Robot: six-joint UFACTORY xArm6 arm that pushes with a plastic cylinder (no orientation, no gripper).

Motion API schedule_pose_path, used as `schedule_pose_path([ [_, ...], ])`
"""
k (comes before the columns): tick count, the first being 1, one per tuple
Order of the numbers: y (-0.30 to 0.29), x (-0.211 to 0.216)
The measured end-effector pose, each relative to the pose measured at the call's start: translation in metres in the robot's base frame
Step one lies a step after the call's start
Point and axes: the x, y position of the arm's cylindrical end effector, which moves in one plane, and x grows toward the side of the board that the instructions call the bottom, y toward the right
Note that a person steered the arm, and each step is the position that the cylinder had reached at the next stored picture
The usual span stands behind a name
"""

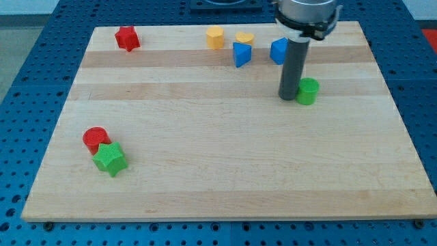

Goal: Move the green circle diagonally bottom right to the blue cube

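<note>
My tip touches the green circle on its left; no hand on this rig, just a rod. Circle sits below-right of blue cube on counter. Looks near done: 1 short nudge max, don't overshoot.

Blocks around my tip
Green circle just right of it; blue cube beyond, toward the view's top.

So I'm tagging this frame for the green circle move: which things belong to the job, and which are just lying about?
In the job: green circle, blue cube, my tip touching the circle's left side.

Lying about: blue triangle, yellow heart, yellow block, red star, red circle, green star.
</note>
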Motion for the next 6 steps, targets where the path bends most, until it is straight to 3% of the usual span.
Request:
schedule_pose_path([
  [1,0.019,0.023],
  [3,0.078,0.026],
  [6,0.068,0.023],
])
